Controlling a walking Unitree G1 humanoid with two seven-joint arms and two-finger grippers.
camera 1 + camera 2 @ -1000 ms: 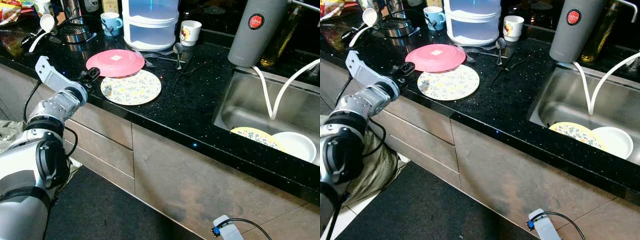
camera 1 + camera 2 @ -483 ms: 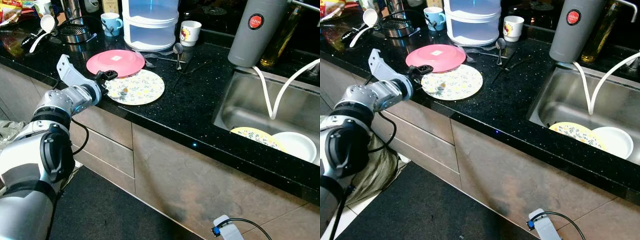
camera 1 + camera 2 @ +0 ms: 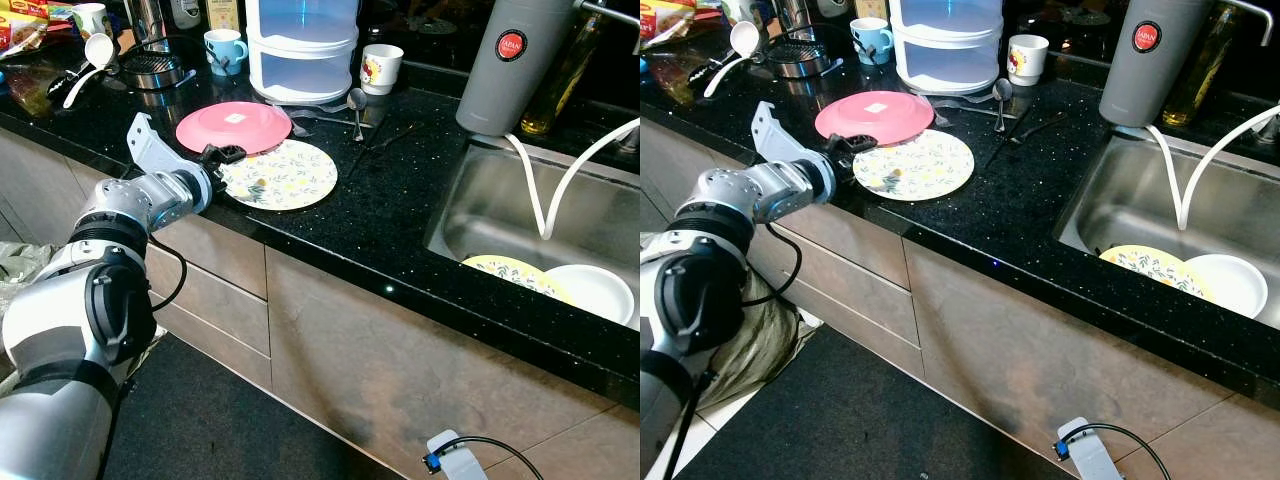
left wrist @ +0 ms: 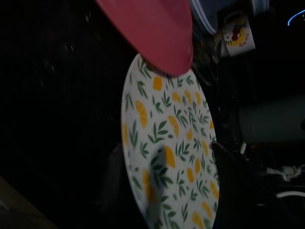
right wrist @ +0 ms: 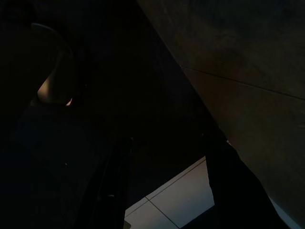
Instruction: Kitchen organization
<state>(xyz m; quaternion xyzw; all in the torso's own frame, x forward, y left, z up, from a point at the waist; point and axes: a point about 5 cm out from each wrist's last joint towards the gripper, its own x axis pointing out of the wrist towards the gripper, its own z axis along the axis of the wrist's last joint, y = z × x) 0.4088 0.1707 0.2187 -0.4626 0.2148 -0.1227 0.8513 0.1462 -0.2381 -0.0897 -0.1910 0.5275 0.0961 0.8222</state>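
1. Your tabletop [image 3: 400, 200] is black speckled stone, running from a cluttered far-left corner to the steel sink [image 3: 500, 215] on the right.
2. In the sink lie a yellow-patterned plate [image 3: 505, 272] and, just beside it, a white bowl [image 3: 595, 290]; two white hoses [image 3: 535, 195] drop in from above.
3. A tall grey flask [image 3: 510, 60] with a red badge stands at the sink's far edge.
4. A white stacked container [image 3: 300, 50] sits at the back, with a blue mug [image 3: 222, 48] to its left and a white printed cup [image 3: 380, 66] to its right.
5. Your left arm reaches over the front edge of the tabletop, and the left end effector [image 3: 228, 158] sits at the near-left rim of the floral plate [image 3: 280, 174]. You cannot tell how far its fingers are parted or whether they hold the plate.
6. The floral plate lies flat near the front edge; the pink plate [image 3: 232, 125] overlaps its far-left rim.
7. A spoon [image 3: 356, 105] lies right of the pink plate.
8. The right wrist view is dark: you see cabinet fronts and a strip of pale floor [image 5: 176, 200], and the right end effector's state cannot be told.
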